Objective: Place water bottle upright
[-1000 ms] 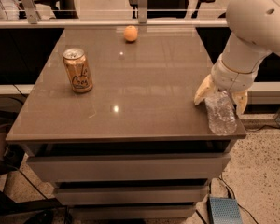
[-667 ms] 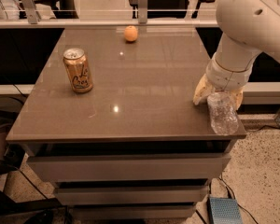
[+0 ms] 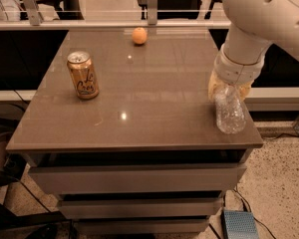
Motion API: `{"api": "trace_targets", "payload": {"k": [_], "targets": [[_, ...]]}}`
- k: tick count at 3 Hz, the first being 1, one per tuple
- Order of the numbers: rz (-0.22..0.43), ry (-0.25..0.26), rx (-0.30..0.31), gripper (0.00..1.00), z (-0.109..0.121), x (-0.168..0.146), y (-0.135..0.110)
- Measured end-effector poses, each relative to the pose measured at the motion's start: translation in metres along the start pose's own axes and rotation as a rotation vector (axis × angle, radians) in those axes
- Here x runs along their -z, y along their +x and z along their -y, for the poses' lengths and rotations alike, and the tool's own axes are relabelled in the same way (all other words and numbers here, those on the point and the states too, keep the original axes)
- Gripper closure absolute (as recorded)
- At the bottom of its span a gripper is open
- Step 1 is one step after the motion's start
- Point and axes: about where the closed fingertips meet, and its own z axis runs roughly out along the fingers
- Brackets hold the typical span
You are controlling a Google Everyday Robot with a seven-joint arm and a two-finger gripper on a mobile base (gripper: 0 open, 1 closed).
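Nearest, on the speckled floor (image 3: pixel 276 183) at the lower right, lies a small blue-grey ridged box (image 3: pixel 240 223). Above it rise the grey drawer fronts (image 3: pixel 134 178) of the cabinet that carries the glossy brown-grey worktop (image 3: pixel 154 93).

The clear, ribbed plastic water bottle (image 3: pixel 230 112) lies on its side at the front right corner of the worktop, just beside the right edge. It is flat or very nearly so. Its body is see-through and crinkled, with pale glints across the ridges, and the worktop's colour shows through it. Its top is hidden, so the cap cannot be seen, and no label band can be made out.

The yellowish two-finger claw (image 3: pixel 230 86) comes straight down over the bottle. One pad sits on either side of the bottle's upper part, closed in against it, so the claw has the bottle by the neck and shoulder. Above it a white ringed wrist leads up into the thick white robot arm (image 3: pixel 254 19), which fills the upper right corner.

Farther back and well apart to the left, a gold soda can (image 3: pixel 83 75) with dark script stands upright near the left edge. Farther still, close to the worktop's back edge, rests a small round orange fruit (image 3: pixel 139 36). Behind it runs a pale rail (image 3: pixel 89 25) with dark furniture beyond.
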Motion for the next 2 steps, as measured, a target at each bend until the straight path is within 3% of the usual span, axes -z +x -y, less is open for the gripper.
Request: {"api": "trace_targets", "payload": {"k": [1, 2], "targets": [[-0.064, 0.084, 0.059, 1.00, 0.012, 0.021, 0.019], [-0.104, 0.294, 0.123, 1.00, 0.028, 0.039, 0.029]]}}
